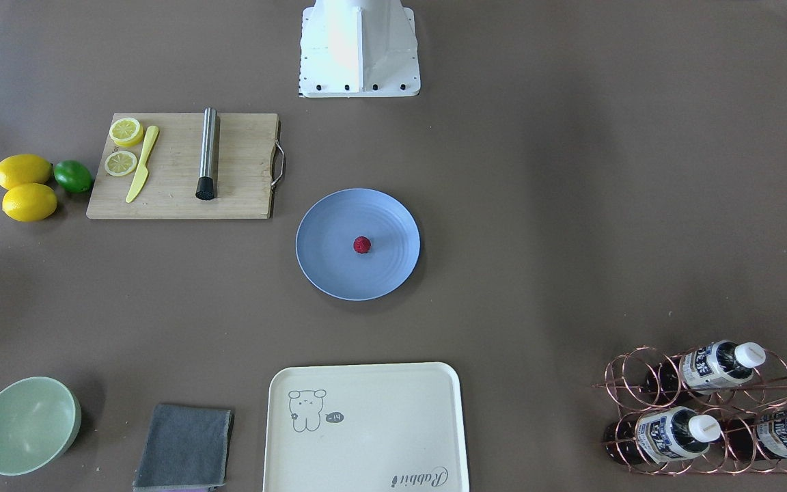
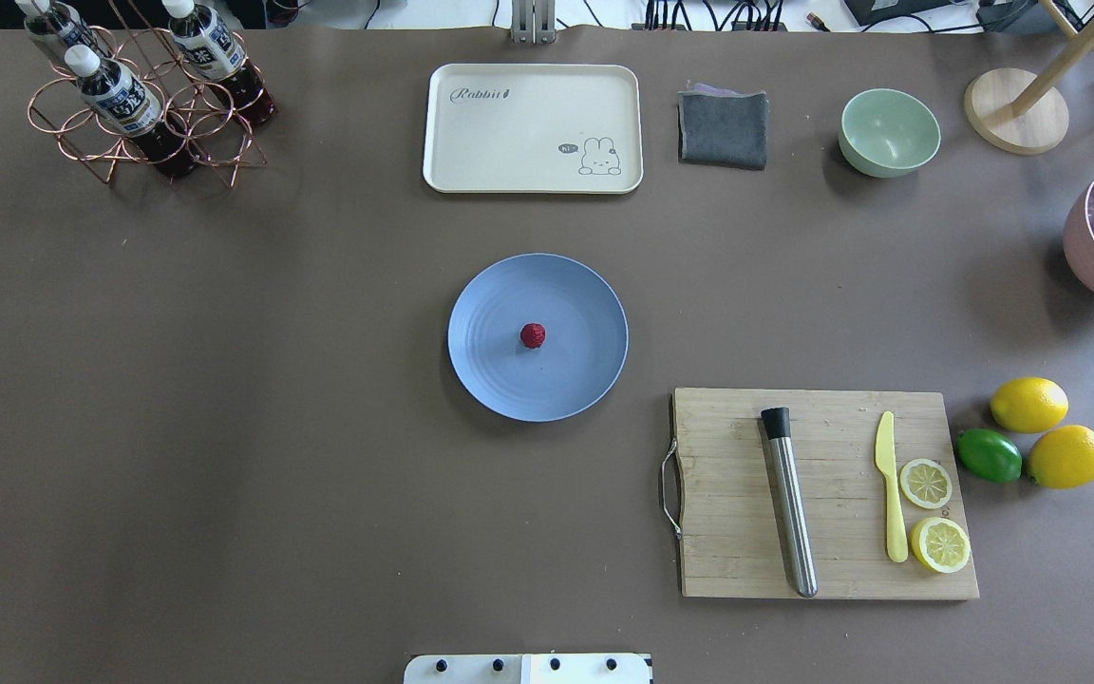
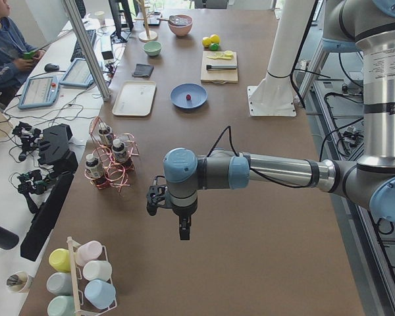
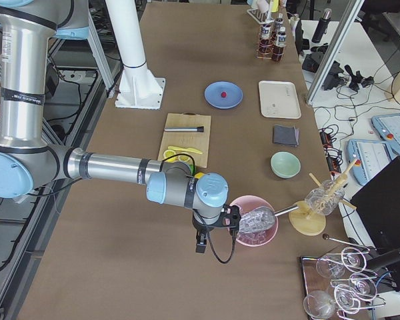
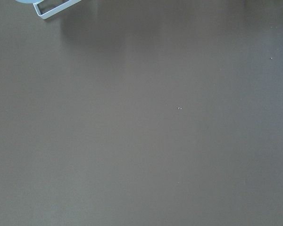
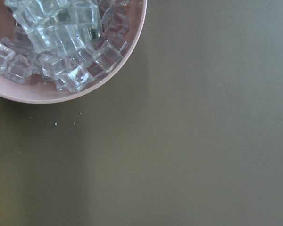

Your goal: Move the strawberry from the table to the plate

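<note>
The small dark-red strawberry [image 1: 362, 244] [image 2: 533, 334] lies near the middle of the light-blue plate [image 1: 328, 270] [image 2: 495, 375], which sits at the centre of the grey-brown table [image 2: 224, 427]. No gripper is near it. My left gripper [image 3: 182, 227] hangs over bare table far from the plate, at the end near the bottle rack. My right gripper [image 4: 200, 245] hangs at the opposite end, beside a pink bowl of ice cubes [image 4: 253, 229]. Both grippers show only in the side views, so I cannot tell whether either is open or shut.
A wooden cutting board [image 2: 827, 494] holds a metal muddler, a yellow knife and lemon slices, with two lemons and a lime [image 2: 989, 454] beside it. A cream tray [image 2: 533, 128], grey cloth [image 2: 723, 128], green bowl [image 2: 889, 131] and copper bottle rack [image 2: 143, 104] line the far edge.
</note>
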Robot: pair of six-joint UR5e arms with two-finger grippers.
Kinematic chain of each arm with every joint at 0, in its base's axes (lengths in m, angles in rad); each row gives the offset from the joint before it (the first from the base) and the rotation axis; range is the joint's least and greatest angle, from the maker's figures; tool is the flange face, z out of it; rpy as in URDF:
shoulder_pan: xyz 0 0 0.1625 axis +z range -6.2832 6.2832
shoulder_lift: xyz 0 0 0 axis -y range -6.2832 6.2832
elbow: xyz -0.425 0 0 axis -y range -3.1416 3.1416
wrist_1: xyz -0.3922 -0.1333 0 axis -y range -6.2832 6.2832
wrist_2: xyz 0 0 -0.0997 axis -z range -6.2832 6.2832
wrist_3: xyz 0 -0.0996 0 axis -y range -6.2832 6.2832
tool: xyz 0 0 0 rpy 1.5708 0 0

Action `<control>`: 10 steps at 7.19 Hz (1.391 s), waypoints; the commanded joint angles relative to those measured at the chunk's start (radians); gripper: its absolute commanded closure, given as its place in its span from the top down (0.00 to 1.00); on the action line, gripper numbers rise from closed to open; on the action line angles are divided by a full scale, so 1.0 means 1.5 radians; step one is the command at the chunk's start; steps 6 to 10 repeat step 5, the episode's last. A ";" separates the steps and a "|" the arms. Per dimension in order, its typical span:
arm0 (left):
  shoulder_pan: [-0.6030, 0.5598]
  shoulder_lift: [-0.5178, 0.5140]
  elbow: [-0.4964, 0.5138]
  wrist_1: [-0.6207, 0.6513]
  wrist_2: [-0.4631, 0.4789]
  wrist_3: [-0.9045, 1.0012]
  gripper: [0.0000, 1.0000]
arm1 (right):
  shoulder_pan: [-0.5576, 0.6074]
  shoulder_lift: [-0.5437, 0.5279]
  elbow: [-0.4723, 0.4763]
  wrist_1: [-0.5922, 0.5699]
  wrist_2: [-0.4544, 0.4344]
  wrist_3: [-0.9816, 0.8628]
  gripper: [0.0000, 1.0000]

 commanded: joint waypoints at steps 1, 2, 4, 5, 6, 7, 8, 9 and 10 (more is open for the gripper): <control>0.001 0.000 0.006 0.000 0.001 0.000 0.98 | -0.003 0.000 0.001 0.000 0.000 0.000 1.00; 0.000 0.001 0.002 0.000 -0.001 0.000 0.98 | -0.003 0.000 0.001 0.000 0.000 0.000 1.00; 0.000 0.007 0.001 0.000 -0.002 0.000 0.98 | -0.006 0.000 0.001 0.000 0.001 0.000 1.00; 0.000 0.007 0.005 0.000 -0.002 0.000 0.98 | -0.007 0.000 0.002 0.001 0.001 0.000 1.00; 0.000 0.007 0.005 0.000 -0.002 0.000 0.98 | -0.007 0.000 0.002 0.001 0.001 0.000 1.00; 0.000 0.007 0.005 0.000 -0.002 0.000 0.98 | -0.007 0.000 0.002 0.001 0.001 0.000 1.00; 0.000 0.007 0.005 0.000 -0.002 0.000 0.98 | -0.007 0.000 0.002 0.001 0.001 0.000 1.00; 0.000 0.007 0.005 0.000 -0.002 0.000 0.98 | -0.007 0.000 0.002 0.001 0.001 0.000 1.00; 0.000 0.007 0.005 0.000 -0.002 0.000 0.98 | -0.007 0.000 0.002 0.001 0.001 0.000 1.00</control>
